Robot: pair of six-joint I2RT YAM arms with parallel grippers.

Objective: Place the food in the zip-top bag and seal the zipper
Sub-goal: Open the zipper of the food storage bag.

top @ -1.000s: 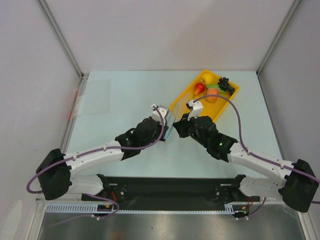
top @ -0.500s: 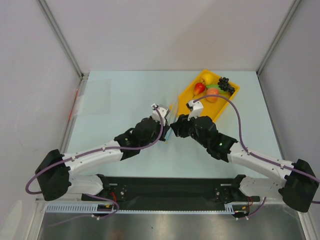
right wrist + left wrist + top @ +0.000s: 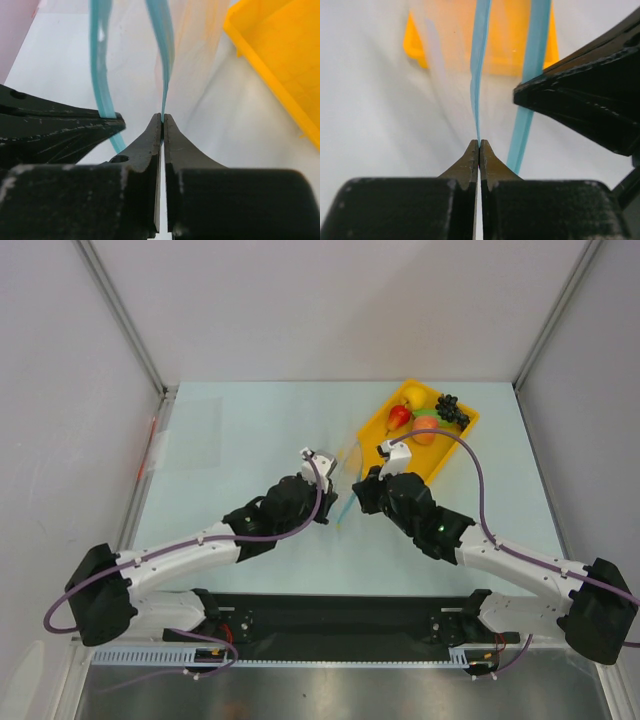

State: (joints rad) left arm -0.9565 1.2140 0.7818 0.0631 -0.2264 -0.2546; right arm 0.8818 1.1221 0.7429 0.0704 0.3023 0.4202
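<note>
Clear thin plastic zip-top bag hangs between your arms beside the yellow rectangular tray, left end effector and right end effector each pinched on one teal-blue zipper lip; part them evenly, gently.
</note>
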